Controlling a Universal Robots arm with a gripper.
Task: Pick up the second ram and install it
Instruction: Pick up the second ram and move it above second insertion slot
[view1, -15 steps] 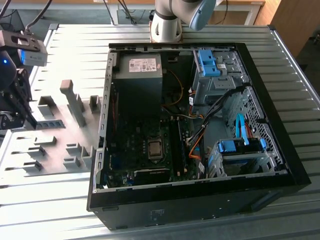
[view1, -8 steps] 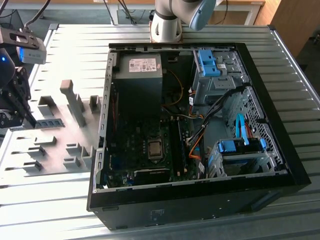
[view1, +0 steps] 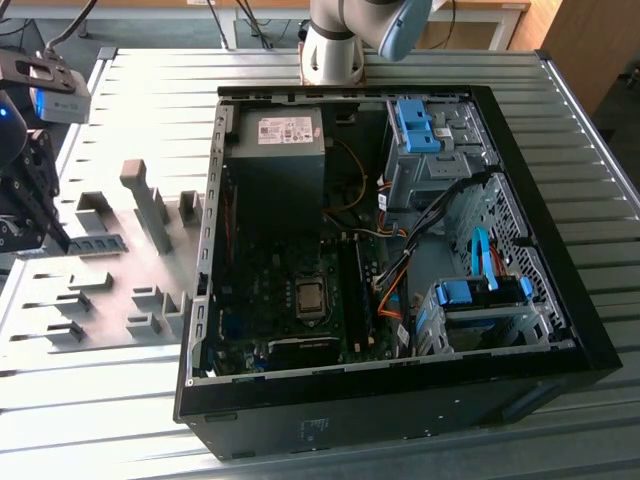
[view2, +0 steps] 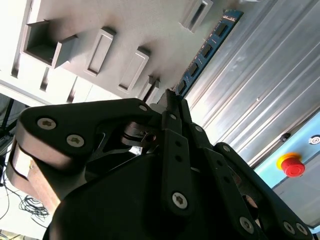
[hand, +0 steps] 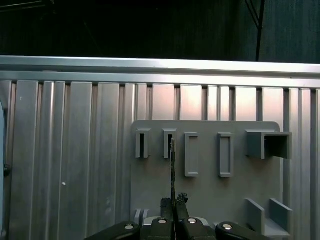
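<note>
Where the hand (hand: 174, 200) clamps it, the second ram (view2: 205, 50) (black-chipped) is slim, blue.

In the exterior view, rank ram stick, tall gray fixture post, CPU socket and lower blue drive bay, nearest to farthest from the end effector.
1. Ram stick, gripped by the end effector, exterior view's left.
2. Tall gray fixture post, just beyond it.
3. CPU socket, case middle.
4. Lower blue drive bay, case's far side.
</note>
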